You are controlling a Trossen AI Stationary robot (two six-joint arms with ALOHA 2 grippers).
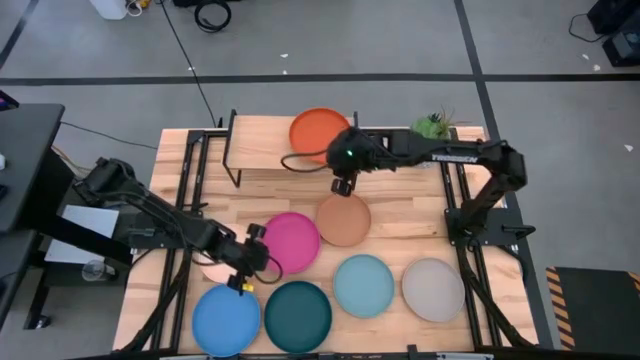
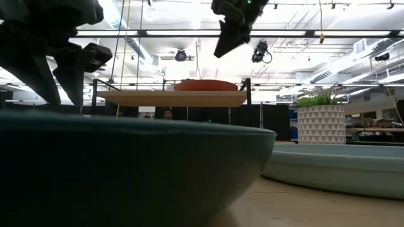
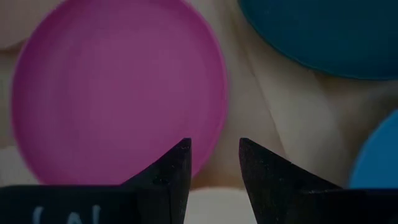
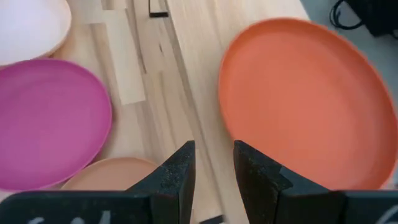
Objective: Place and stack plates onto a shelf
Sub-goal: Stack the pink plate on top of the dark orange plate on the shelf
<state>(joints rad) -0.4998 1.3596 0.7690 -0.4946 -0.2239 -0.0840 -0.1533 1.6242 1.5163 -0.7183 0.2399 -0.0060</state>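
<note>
The shelf (image 1: 262,148) stands at the table's far side, and the orange plate (image 1: 318,130) lies on its top (image 2: 170,98). My right gripper (image 1: 343,186) hovers open just near of the shelf, over the tan plate's (image 1: 343,220) far edge, holding nothing; its wrist view shows the orange plate (image 4: 305,106) ahead. My left gripper (image 1: 257,240) is open, low beside the pink plate's (image 1: 290,242) left rim (image 3: 118,93). The cream plate (image 1: 213,270) lies mostly hidden under the left arm. The blue (image 1: 226,318), dark teal (image 1: 298,315), light blue (image 1: 363,285) and grey (image 1: 433,289) plates lie flat along the near edge.
A potted plant (image 1: 432,125) stands at the far right corner beside the shelf. My right gripper's black cable (image 1: 300,160) loops over the shelf just near of the orange plate. The shelf's left half is bare wood. In the low view the dark teal plate (image 2: 126,164) fills the foreground.
</note>
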